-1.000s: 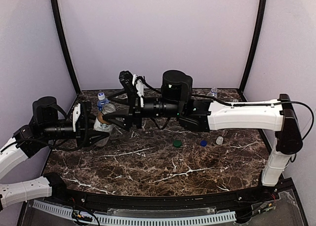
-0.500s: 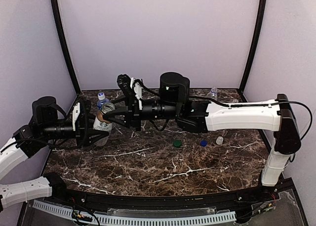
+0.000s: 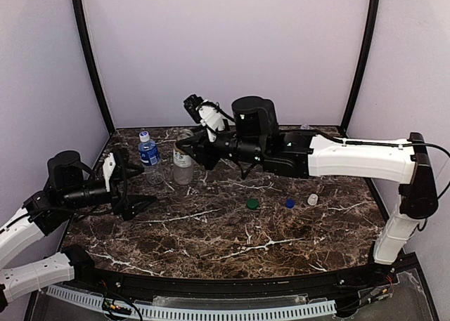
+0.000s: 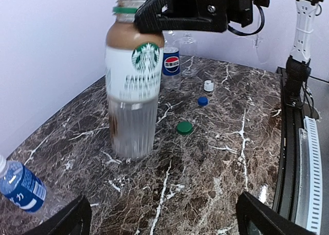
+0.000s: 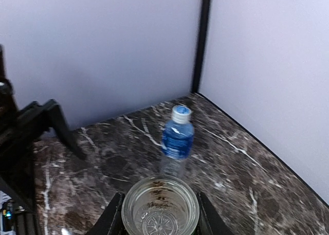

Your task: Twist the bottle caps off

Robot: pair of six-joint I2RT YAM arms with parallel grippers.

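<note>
With the uncapped short bottle [image 4: 134, 86] held in the right pincer [image 5: 160, 214], only the blue-labelled bottle [image 3: 148, 154] beside the wide left pincer [image 3: 139, 186] is left capped.

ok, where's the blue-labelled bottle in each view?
Top external: blue-labelled bottle upright at back left, just left of the brown-drink bottle.
Left wrist: the bottle in the bottom-left corner, partly cropped.
Right wrist: the bottle upright at centre, beyond the brown-drink bottle's open mouth.
Shared landmark: the brown-drink bottle, next to it in every view.
</note>
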